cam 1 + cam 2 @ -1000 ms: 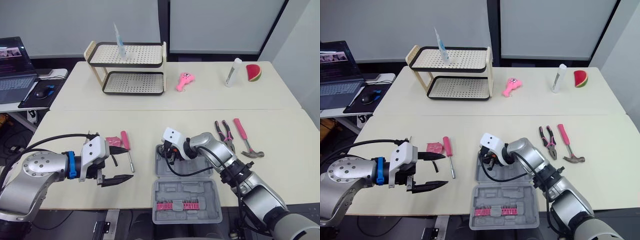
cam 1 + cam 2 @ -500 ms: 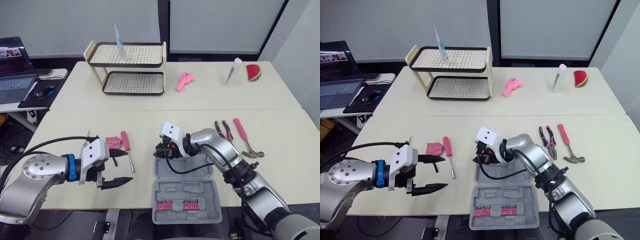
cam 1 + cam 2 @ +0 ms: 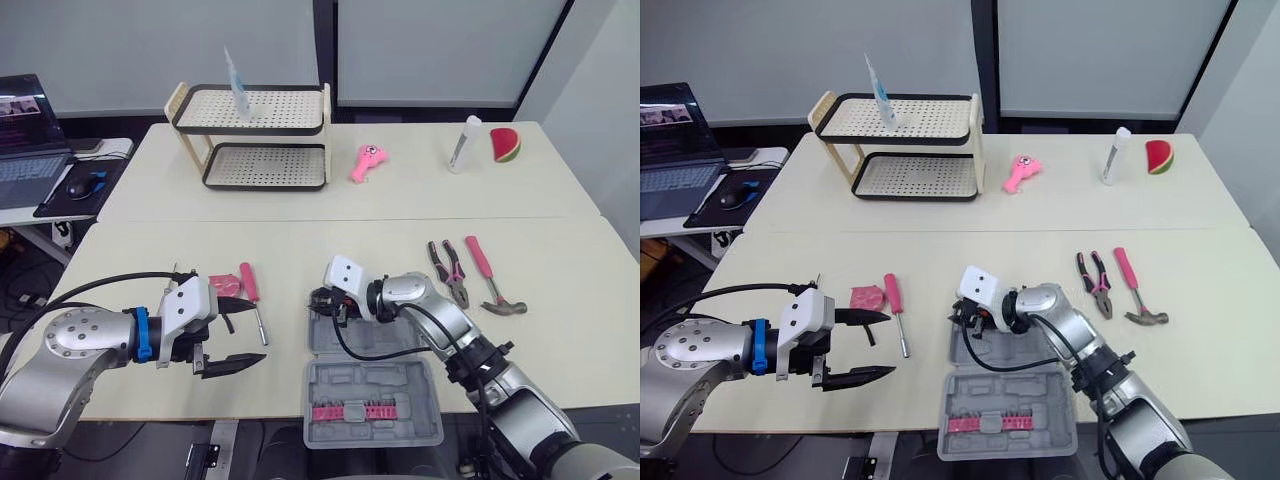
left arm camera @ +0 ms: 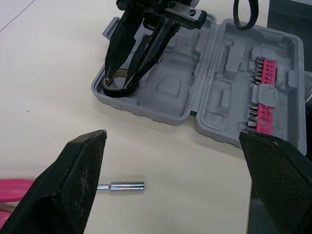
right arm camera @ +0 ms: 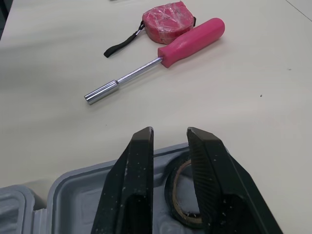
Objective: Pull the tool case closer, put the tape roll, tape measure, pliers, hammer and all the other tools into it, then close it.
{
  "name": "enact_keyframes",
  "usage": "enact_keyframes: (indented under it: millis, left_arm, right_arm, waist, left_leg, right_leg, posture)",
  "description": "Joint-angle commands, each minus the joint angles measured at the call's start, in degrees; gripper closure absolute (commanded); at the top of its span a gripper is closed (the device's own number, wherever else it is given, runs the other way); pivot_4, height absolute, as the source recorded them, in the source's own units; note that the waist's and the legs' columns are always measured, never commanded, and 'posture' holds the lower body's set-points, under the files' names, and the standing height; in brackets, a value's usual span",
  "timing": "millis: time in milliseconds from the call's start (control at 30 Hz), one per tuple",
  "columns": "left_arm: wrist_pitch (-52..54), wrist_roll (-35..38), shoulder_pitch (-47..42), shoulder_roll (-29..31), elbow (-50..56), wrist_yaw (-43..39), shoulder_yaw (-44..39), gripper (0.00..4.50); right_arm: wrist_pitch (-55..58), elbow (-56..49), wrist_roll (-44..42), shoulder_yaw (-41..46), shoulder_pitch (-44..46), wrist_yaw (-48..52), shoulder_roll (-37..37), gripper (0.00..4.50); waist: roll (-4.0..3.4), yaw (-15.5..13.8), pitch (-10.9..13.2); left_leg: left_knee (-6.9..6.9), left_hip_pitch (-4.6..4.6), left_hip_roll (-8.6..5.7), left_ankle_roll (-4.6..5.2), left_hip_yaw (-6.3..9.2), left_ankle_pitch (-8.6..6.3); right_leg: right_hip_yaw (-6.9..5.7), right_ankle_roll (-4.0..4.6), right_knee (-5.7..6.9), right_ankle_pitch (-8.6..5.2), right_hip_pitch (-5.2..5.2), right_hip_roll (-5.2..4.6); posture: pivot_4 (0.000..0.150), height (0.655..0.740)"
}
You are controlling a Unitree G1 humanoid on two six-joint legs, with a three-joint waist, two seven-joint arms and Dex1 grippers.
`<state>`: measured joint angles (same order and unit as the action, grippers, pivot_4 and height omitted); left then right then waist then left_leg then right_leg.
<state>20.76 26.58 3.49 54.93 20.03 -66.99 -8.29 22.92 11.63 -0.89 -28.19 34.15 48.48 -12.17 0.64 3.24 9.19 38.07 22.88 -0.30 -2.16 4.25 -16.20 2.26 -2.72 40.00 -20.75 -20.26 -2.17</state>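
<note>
Since half a second ago the right gripper has risen a little, and it now sits higher over the case. The left arm and the loose tools lie as they did.

The cream table (image 3: 300,240) fills the head views. At lower centre the grey tool case (image 3: 370,385) lies open at the table's near edge, and its half nearer the bottom of the frame carries a pink strip of bits. The left gripper (image 3: 255,328) hangs at lower left, well apart from the case, with its fingers spread wide and nothing between them. The right gripper (image 4: 118,82) reaches over the upper-left corner of the case's upper half. Right of centre, the pink-handled hammer (image 3: 482,268) and the pliers (image 3: 447,272) lie side by side, apart from the case. Left of centre, the pink screwdriver (image 5: 190,41) lies just beside the pink tape measure (image 5: 168,22).

The wrist views make plain what sits under the right wrist. The black tape roll (image 4: 113,90) rests in that corner compartment. The right fingers are part open above the roll, one outside the ring and the other over it. The right wrist view adds the tape measure's black strap lying on the table.
</note>
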Motion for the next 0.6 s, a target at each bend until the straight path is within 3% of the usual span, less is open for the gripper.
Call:
enact_keyframes:
  millis: [33, 600]
  left_arm:
    - [-0.4, 0.7, -0.4, 0.5, 1.3, 0.0, -2.1, 0.00]
    - [-1.5, 0.1, 0.7, 0.1, 0.8, 0.2, -2.2, 0.00]
  right_arm:
    - [-2.1, 0.2, 0.4, 1.0, 0.6, -0.4, 0.5, 3.50]
    - [-5.8, 15.4, 3.9, 1.6, 3.3, -1.7, 2.7, 3.50]
  waist:
    - [0.00, 0.0, 0.0]
    - [0.00, 0.1, 0.0]
  left_leg:
    - [0.00, 0.01, -0.01, 0.00, 0.00, 0.00]
    - [0.00, -0.04, 0.01, -0.03, -0.01, 0.01]
  right_leg:
    - [0.00, 0.00, 0.00, 0.00, 0.01, 0.00]
    - [0.01, 0.00, 0.02, 0.00, 0.01, 0.01]
  posture:
    - [0.150, 0.7290]
    - [0.150, 0.7290]
